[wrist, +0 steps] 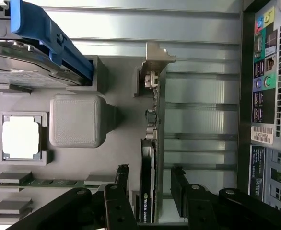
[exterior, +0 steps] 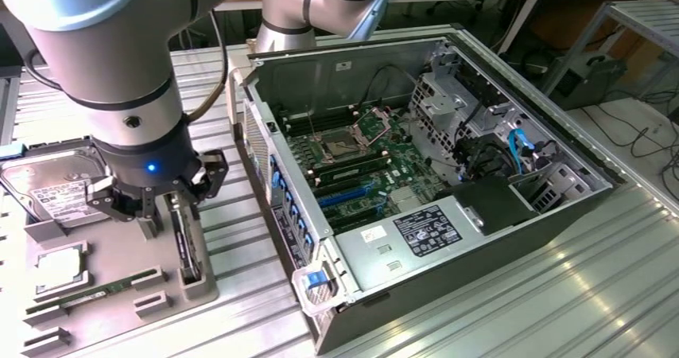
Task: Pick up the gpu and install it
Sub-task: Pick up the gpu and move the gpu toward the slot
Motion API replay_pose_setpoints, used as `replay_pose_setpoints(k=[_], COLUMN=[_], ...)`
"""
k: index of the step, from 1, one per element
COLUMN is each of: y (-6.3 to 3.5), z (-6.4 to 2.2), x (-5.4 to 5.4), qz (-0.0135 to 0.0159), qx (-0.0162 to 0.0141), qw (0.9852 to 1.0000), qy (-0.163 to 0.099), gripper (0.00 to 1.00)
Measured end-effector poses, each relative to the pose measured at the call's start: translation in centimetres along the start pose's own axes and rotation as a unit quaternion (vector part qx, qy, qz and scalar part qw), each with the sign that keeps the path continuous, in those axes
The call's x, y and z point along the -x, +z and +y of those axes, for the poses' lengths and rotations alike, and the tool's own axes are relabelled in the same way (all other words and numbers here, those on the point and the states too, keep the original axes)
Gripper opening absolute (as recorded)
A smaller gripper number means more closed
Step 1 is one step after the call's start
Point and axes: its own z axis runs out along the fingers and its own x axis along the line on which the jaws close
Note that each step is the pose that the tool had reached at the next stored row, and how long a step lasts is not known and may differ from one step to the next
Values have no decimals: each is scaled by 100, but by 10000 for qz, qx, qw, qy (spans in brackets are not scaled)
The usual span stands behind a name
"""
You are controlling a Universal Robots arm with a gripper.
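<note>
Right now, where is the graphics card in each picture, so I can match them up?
Exterior view: the gpu stands on edge in the gray tray, at the exterior view's left.
Wrist view: the gpu stands inside the open gripper.
Shared landmark: the square silver chip in the tray.

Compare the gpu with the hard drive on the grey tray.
The gpu is a thin black card; the hard drive is a thicker silver block with a white label. The gpu stands on edge; the hard drive lies label-up. The open gripper straddles the gpu, not the hard drive. Both sit on the grey tray.
</note>
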Motion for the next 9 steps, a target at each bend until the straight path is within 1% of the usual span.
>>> replay_pose_setpoints(k=[4, 6, 9], y=[73, 139, 207], z=[-3, -6, -9], x=[-3, -6, -8], qz=[1, 2, 1], qx=[0, -1, 0], qw=[10000, 10000, 10000], qy=[-9, -15, -21], gripper=[48, 48, 48])
